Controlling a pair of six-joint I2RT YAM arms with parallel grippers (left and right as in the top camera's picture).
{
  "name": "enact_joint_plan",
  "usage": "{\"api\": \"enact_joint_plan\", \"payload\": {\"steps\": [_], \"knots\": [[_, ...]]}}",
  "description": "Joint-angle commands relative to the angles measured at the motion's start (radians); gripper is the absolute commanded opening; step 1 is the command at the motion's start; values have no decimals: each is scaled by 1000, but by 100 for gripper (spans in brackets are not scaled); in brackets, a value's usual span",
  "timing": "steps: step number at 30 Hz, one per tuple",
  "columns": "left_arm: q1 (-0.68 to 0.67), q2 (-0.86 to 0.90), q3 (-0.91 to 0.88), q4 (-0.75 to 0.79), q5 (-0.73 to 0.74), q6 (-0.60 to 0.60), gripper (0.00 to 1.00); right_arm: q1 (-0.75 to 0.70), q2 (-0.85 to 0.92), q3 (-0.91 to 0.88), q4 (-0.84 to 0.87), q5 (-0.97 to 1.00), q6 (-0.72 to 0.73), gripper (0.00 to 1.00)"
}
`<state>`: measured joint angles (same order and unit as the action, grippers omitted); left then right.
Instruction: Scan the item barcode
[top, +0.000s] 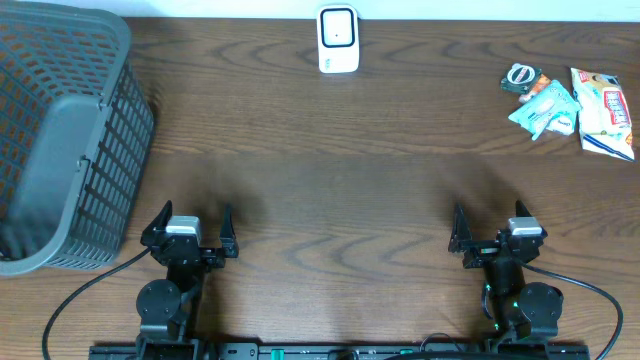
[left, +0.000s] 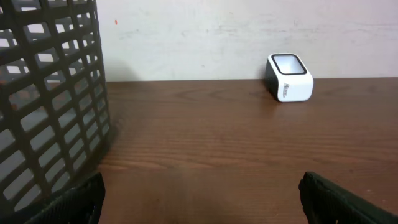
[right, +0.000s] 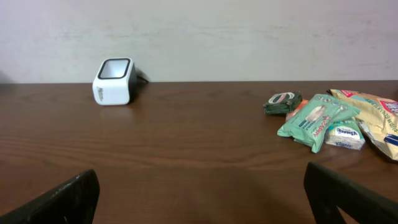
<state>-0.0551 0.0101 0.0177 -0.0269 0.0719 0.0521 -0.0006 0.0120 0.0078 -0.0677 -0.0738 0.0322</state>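
Left hand (top: 193, 218) and right hand (top: 488, 222) are both spread wide and empty at the near edge of the surface (top: 330, 190). The items sit in the far right corner, well apart from the right hand: green pack (top: 545, 105), white-red bag (top: 603, 112) and small roll (top: 520, 77), heaped and touching. The green pack is probably light, soft, slick film, so pinch it gently across its short width. No barcode visible. Scanner (top: 338, 40) is at the far middle edge.

text: none readable | scanner (left: 289, 78) logo, packets (right: 317, 121) print: too blurred
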Motion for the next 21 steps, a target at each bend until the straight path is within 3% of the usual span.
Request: {"api": "enact_joint_plan", "payload": {"steps": [1,21], "knots": [[-2,-6,-14,-40,2,-8,98,15,-6,-2,-3,4,-15,99],[-2,-6,-14,-40,3,-8,98,1,-6,-2,-11,56,32,99]]}}
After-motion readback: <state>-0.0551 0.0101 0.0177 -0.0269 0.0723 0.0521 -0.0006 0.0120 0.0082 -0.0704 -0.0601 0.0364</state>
